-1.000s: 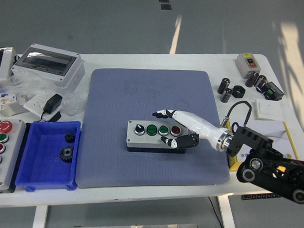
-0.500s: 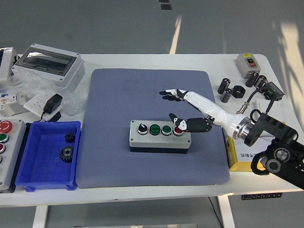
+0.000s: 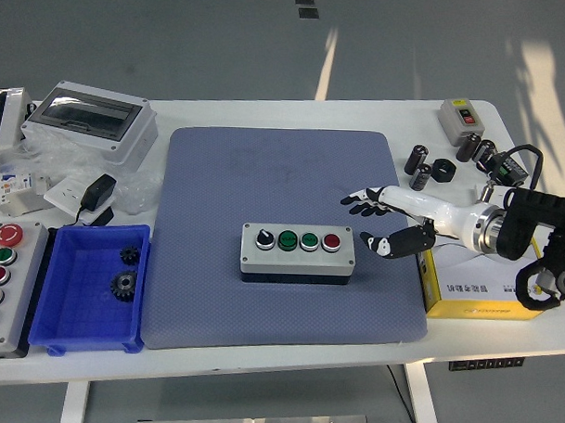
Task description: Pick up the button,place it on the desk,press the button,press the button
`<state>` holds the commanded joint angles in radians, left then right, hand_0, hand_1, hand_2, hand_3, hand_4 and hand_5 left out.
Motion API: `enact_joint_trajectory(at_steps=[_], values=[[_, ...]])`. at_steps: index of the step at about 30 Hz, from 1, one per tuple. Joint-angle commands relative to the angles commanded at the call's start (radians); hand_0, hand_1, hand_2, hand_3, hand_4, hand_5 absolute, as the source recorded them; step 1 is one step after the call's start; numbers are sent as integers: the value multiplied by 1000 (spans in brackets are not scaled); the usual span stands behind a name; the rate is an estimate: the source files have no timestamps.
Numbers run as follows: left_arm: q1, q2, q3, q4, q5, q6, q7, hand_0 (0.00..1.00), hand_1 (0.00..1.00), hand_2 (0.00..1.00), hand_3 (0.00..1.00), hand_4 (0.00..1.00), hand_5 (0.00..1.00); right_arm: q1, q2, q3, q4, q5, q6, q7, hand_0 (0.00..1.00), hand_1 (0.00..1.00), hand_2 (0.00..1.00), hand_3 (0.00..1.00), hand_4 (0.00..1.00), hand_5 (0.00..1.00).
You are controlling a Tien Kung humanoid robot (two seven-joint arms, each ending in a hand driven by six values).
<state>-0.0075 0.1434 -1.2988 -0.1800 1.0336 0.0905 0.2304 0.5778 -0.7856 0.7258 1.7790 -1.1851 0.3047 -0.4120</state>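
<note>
The button box [image 3: 299, 254] is a grey box with a black selector knob, two green buttons and a red button in a row. It lies flat on the blue-grey mat [image 3: 282, 230], near its middle front. My right hand [image 3: 375, 221] hovers just right of the box, apart from it, with its white fingers [image 3: 365, 199] spread and the black thumb [image 3: 395, 242] extended. It holds nothing. My left arm is out of view.
A blue bin [image 3: 89, 288] with two gears sits at the front left, beside a second button panel [image 3: 1, 285]. A grey enclosure [image 3: 91, 119], a charger and bagged parts lie at the back left. A yellow box [image 3: 475, 288], black cylinders [image 3: 421, 167] and a switch box [image 3: 462, 116] stand at the right.
My right hand has let go of the button box and drawn back to the right, off the red button. The box has shifted slightly right and now lies alone on the mat.
</note>
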Motion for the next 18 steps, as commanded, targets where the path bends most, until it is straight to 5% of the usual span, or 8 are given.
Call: enact_joint_trajectory(at_steps=[2,3,8,9,18], values=[[1,0,1,0,-1,0,1,623,575,552,609,622,191,4,7,3,0,14,44,-14,547,653,681,838,414,2],[1,0,1,0,-1,0,2,623,575,551,608,622,191,5,10,3,-1,18,64,-18,136,280,403,798,351,2],[1,0,1,0,-1,1,4,623,575,551,608,622,191,23,45,-21,-34,9,64,-8,136,280,403,798,351,2],[0,0,1,0,-1,1,4,623,575,551,608,622,192,26,53,-29,-45,2,58,-8,33,191,294,812,270,2],[1,0,4,0,-3,0,4,623,576,551,608,622,192,34,90,-52,-111,-13,34,-2,2,180,285,819,290,2]])
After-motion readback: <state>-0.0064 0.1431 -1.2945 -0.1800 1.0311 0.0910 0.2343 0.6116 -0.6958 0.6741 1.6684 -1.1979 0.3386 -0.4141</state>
